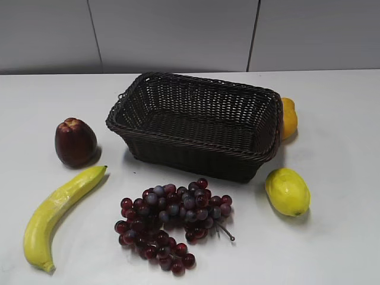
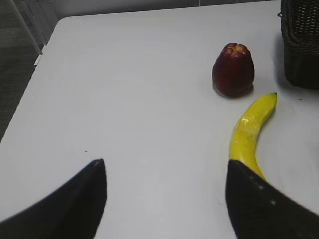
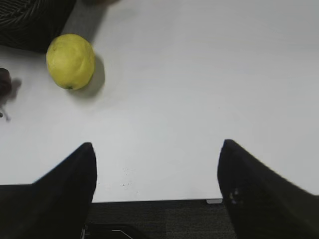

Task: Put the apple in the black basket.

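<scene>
The dark red apple (image 1: 75,141) stands upright on the white table, left of the black basket (image 1: 196,151). In the left wrist view the apple (image 2: 233,69) sits ahead and to the right, with the basket's corner (image 2: 300,45) at the far right. My left gripper (image 2: 164,172) is open and empty, well short of the apple. My right gripper (image 3: 157,152) is open and empty over the table's near edge. Neither gripper shows in the exterior view. The basket is empty.
A yellow banana (image 1: 57,214) (image 2: 249,132) lies in front of the apple. A bunch of dark red grapes (image 1: 172,221) lies before the basket. A lemon (image 1: 287,191) (image 3: 70,60) sits at its front right, an orange fruit (image 1: 288,117) behind its right end.
</scene>
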